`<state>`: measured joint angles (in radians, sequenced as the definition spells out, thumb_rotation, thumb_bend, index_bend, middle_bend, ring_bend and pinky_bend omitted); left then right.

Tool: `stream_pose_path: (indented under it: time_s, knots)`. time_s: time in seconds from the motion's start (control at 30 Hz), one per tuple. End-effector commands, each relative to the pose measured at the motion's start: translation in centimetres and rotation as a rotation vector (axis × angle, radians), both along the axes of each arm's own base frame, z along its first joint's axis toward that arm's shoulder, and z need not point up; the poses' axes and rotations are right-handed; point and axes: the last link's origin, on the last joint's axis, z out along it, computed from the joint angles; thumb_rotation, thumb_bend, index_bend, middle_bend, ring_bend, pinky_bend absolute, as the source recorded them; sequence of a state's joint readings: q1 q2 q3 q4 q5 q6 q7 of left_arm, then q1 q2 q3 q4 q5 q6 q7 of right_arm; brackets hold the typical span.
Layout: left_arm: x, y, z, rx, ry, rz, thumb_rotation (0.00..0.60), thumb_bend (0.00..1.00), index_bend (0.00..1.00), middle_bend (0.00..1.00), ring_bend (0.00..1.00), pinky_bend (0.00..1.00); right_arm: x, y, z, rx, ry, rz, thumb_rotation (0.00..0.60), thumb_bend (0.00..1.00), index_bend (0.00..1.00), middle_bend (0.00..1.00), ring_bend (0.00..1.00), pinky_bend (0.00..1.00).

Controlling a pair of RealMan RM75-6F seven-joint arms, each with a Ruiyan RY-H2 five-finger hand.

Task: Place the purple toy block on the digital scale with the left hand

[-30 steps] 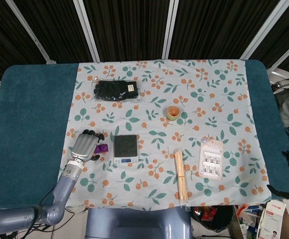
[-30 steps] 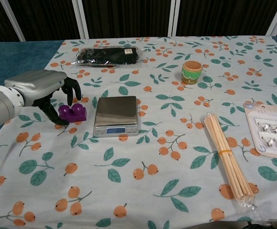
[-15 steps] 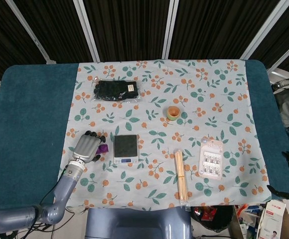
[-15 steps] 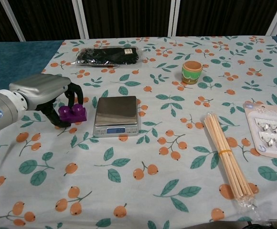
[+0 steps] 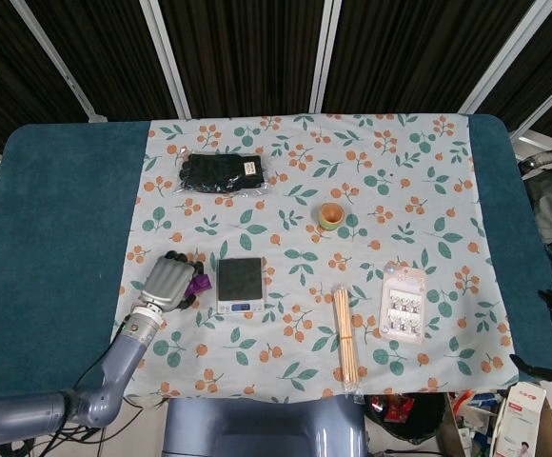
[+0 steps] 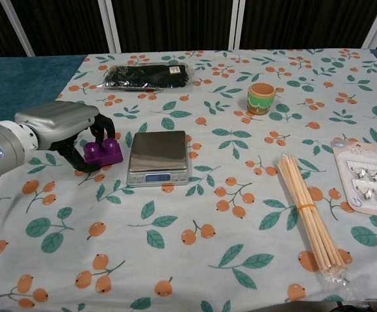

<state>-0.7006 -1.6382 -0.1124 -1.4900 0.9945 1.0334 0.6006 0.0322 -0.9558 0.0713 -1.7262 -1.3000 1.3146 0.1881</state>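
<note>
My left hand grips the purple toy block between its dark fingers, just left of the digital scale. The block sits slightly above the cloth, close to the scale's left edge. The scale's steel platform is bare and its blue display is lit. My right hand is at the right edge of the head view.
A black packet lies at the back left. A small orange cup stands behind the scale to the right. A bundle of wooden sticks and a blister card lie on the right of the floral cloth.
My left hand has closed on the purple block and carried it a little to the right, toward the scale.
</note>
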Motion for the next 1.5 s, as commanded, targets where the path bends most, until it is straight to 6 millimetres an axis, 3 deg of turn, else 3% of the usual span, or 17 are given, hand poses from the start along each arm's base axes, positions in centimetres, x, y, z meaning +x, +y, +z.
stream_pose_path:
  time_s: [0.03, 0.33, 0.7, 0.93, 1.03, 1.23, 1.37, 1.5]
  knots:
    - [0.5, 0.0, 0.5, 0.007, -0.018, -0.011, 0.600, 0.32, 0.42, 0.51, 0.27, 0.23, 0.0, 0.0, 0.0, 0.001, -0.002, -0.001, 0.600, 0.09, 0.00, 0.02, 0.15, 0.19]
    - [3.4, 0.1, 1.8, 0.019, -0.167, -0.077, 0.600, 0.32, 0.44, 0.51, 0.27, 0.23, 0.0, 0.0, 0.0, 0.001, -0.003, -0.002, 0.600, 0.09, 0.00, 0.02, 0.15, 0.19]
    - [5.6, 1.2, -0.3, -0.037, -0.170, -0.109, 0.600, 0.32, 0.44, 0.51, 0.27, 0.23, 0.0, 0.0, 0.0, -0.001, 0.001, -0.002, 0.600, 0.09, 0.00, 0.02, 0.15, 0.19]
    - [5.7, 1.9, -1.5, -0.046, -0.134, -0.099, 0.600, 0.32, 0.43, 0.50, 0.27, 0.23, 0.0, 0.0, 0.1, 0.000, 0.001, -0.001, 0.600, 0.09, 0.00, 0.02, 0.15, 0.19]
    - [5.7, 2.1, -1.9, -0.056, -0.123, -0.090, 0.600, 0.27, 0.40, 0.47, 0.27, 0.23, -0.1, 0.0, 0.1, 0.000, 0.000, -0.001, 0.600, 0.09, 0.00, 0.02, 0.15, 0.19]
    - [5.9, 2.2, -2.5, -0.053, -0.108, -0.097, 0.600, 0.02, 0.21, 0.30, 0.22, 0.22, -0.1, 0.0, 0.1, -0.002, 0.001, 0.000, 0.600, 0.09, 0.00, 0.02, 0.15, 0.19]
    - [6.8, 2.0, -2.4, -0.040, -0.186, -0.090, 0.600, 0.00, 0.18, 0.23, 0.16, 0.21, 0.0, 0.1, 0.1, -0.002, 0.000, 0.000, 0.600, 0.09, 0.00, 0.02, 0.15, 0.19]
    - [7.8, 1.8, -1.0, -0.012, -0.277, -0.099, 0.600, 0.00, 0.19, 0.23, 0.15, 0.20, -0.1, 0.1, 0.1, -0.001, 0.000, 0.001, 0.600, 0.09, 0.00, 0.02, 0.15, 0.19]
